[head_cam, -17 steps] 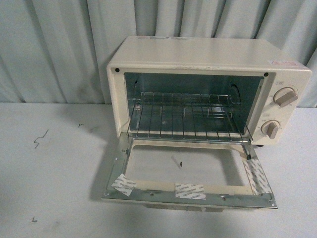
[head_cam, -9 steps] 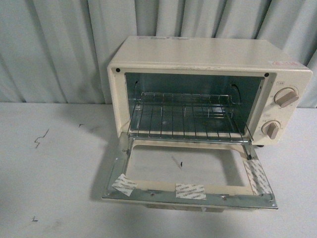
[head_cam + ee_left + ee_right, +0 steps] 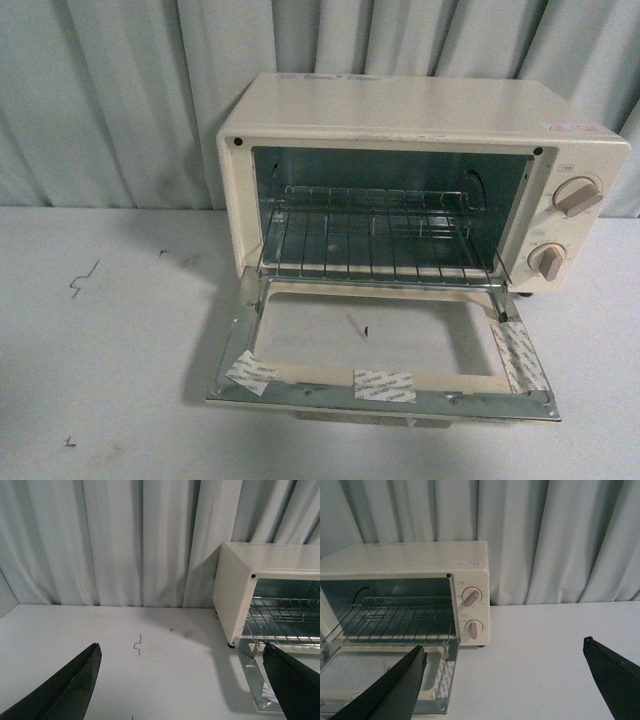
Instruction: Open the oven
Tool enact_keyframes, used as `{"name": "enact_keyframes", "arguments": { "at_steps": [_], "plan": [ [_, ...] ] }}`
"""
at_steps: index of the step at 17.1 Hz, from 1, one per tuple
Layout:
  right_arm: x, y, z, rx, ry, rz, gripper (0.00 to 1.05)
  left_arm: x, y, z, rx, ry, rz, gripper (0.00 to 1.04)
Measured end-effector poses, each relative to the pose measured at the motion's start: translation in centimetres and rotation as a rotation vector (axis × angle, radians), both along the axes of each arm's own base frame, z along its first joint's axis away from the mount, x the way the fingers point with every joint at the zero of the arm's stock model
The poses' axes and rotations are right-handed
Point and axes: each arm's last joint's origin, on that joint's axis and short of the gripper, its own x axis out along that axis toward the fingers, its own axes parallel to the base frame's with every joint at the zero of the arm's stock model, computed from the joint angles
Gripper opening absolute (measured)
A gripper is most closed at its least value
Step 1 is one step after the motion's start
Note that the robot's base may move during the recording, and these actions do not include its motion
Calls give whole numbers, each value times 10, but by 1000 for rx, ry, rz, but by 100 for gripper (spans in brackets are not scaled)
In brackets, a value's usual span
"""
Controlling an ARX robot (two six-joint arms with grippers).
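Observation:
The cream-white oven [image 3: 420,110] stands on the white table with its glass door [image 3: 385,345] dropped down flat and open. The wire rack [image 3: 375,240] shows inside, and two beige knobs [image 3: 578,195] sit on its right panel. No gripper shows in the front view. In the left wrist view my left gripper [image 3: 185,672] is open and empty over the bare table, left of the oven [image 3: 240,585]. In the right wrist view my right gripper [image 3: 505,667] is open and empty, in front of the oven [image 3: 410,560] and to its right.
Grey-green curtains [image 3: 120,90] hang behind the table. Small dark marks [image 3: 82,280] lie on the tabletop left of the oven. Pieces of tape [image 3: 385,385] stick to the open door's inner frame.

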Motion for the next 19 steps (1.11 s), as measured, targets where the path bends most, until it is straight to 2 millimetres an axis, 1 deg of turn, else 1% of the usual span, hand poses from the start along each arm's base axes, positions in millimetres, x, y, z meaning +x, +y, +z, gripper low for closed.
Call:
{"name": "enact_keyframes", "arguments": {
  "at_steps": [19],
  "plan": [
    [0,0,0,0,0,0,98,0,0,0,0,0,0,98]
  ]
}}
